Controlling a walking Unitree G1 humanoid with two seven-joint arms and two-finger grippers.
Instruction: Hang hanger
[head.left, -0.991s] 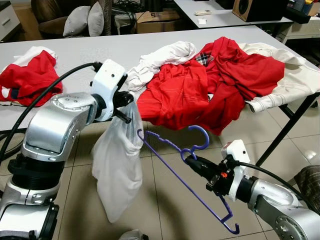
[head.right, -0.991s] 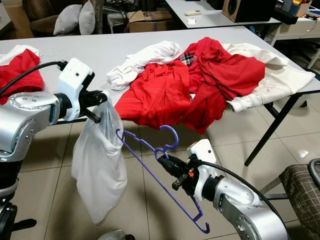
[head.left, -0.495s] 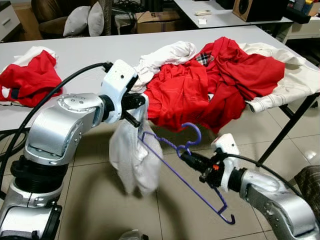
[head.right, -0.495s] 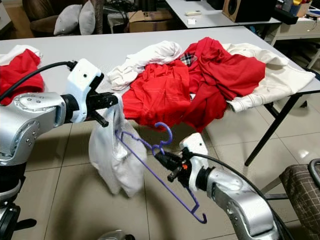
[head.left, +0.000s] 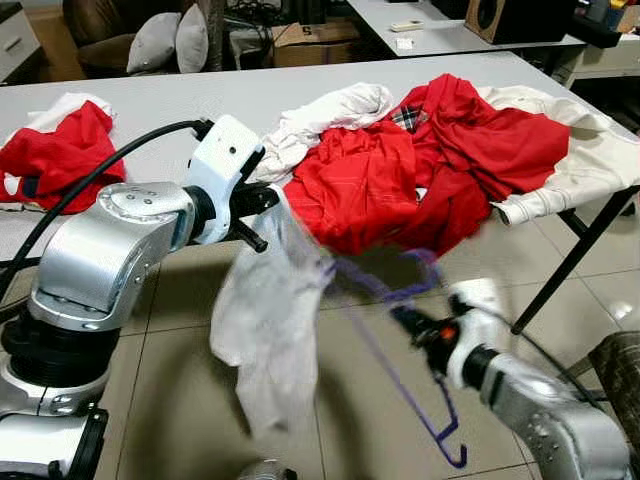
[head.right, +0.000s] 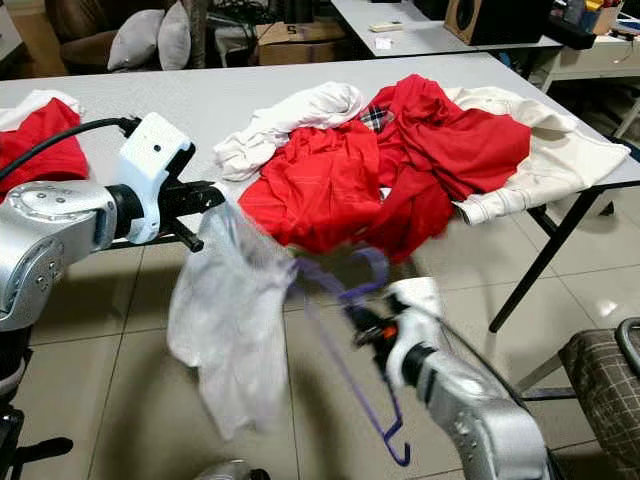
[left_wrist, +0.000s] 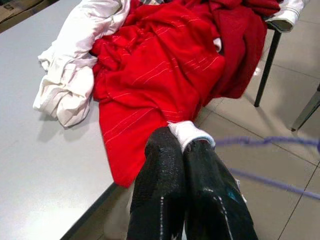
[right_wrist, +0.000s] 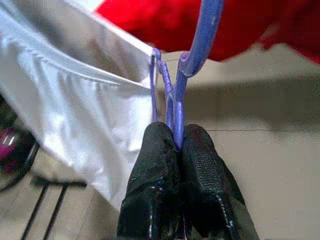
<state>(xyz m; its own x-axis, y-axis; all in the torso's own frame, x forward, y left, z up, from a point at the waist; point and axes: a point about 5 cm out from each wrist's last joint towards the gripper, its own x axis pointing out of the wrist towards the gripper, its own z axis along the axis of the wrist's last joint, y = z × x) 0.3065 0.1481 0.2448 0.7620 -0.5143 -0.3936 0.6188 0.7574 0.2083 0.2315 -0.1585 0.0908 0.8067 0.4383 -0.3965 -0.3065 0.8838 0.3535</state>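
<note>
Purple hanger is pinched at its neck by the right gripper, hook up, long bar slanting floorward. Left gripper pinches the white garment before the desk edge.

grey table, long, on dark angled legs over a tiled floor. red clothes heap on the table near its front edge, spilling over. white shirt just left of the heap, touching it. cream garment right of the heap, partly under it. another red-and-white bundle well left of the heap.
</note>
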